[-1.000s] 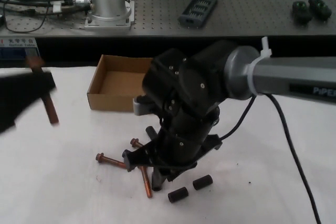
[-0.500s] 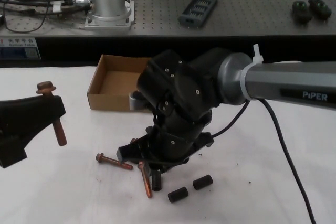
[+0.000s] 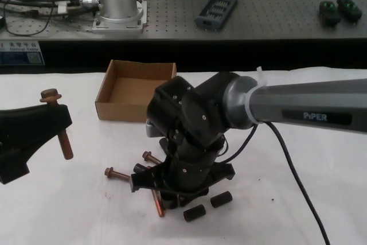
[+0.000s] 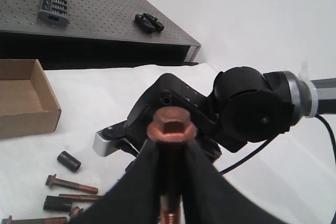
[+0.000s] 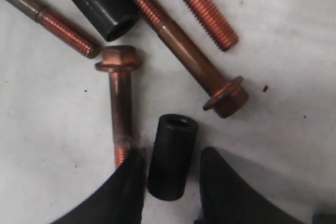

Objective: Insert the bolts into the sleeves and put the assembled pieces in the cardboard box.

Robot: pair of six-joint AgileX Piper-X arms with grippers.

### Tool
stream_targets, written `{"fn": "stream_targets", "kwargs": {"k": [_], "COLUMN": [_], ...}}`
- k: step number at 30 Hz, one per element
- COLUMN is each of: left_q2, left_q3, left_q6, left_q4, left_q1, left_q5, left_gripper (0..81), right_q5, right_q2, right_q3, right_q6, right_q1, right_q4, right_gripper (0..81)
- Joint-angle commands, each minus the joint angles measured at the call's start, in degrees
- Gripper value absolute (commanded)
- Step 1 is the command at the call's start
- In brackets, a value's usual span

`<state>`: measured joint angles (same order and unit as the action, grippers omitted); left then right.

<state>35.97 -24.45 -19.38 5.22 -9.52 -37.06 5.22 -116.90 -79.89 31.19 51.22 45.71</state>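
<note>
Gripping a copper bolt (image 4: 170,129) by its shank just under the head, the left pincer (image 4: 169,153) has both fingers closed on it. The bolt stands upright with its head on top, lifted off the white cloth (image 3: 298,199) near the cloth's left edge.

The right pincer (image 5: 170,187) is down at the cloth with its fingers apart, holding nothing. A black sleeve (image 5: 171,156) lies flat between the fingers, with a slim gap on either side and its open mouth pointing away from the pincer. Just beside this sleeve a second bolt (image 5: 122,103) lies almost parallel to it, head away from the pincer, its threaded end running behind one finger (image 5: 126,192). On the sleeve's other side, the head of a longer bolt (image 5: 184,51) sits near the sleeve's mouth without touching it. Farther out, another sleeve (image 5: 97,3) lies just beside that longer bolt's threads.

Seen from above, this cluster lies around the middle of the cloth, toward its near edge. Two loose sleeves (image 3: 194,213) lie close together just to the right of the right pincer. The cardboard box (image 3: 123,112) stands open-topped beyond the right arm, close to the cloth's far edge, well apart from the lifted bolt.
</note>
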Motion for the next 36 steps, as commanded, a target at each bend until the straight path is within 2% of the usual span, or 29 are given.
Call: {"fn": "stream_targets", "kwargs": {"k": [1, 8, 18, 21, 26, 29, 36], "left_q2": [-0.4, -0.4, -0.4, -0.4, 0.69, 3.28, 14.02], "left_q3": [-0.23, -0.23, -0.23, -0.23, -0.23, -0.23, -0.23], "left_q6": [0.5, 0.5, 0.5, 0.5, 0.5, -0.85, -9.0], "left_q4": [-1.58, -1.58, -1.58, -1.58, -2.69, -6.98, -22.9], "left_q1": [0.16, 0.16, 0.16, 0.16, 0.16, 0.16, 0.16], "left_q5": [-0.07, -0.07, -0.07, -0.07, 0.43, 0.43, 0.32], "left_gripper": [0.6, 0.6, 0.6, 0.6, 0.6, 0.6, 0.6], "right_q5": [-2.13, -7.52, -8.54, -7.99, -5.63, -4.79, 8.8], "right_q2": [-0.77, -0.8, -0.8, -0.8, 1.47, 5.62, 19.42], "right_q3": [-0.33, -0.23, -0.23, -0.23, 0.32, 4.38, 18.85], "right_q6": [0.2, 0.1, -0.41, -2.34, -14.2, -14.55, -14.55], "right_q1": [0.27, 0.27, 0.27, -0.09, -1.69, -4.08, -12.02], "right_q4": [1.37, 2.5, 2.14, 1.4, 0.23, -5.5, -27.63], "right_gripper": [27.4, 25.6, 1.0, 5.0, 5.0, 5.0, 5.0]}}
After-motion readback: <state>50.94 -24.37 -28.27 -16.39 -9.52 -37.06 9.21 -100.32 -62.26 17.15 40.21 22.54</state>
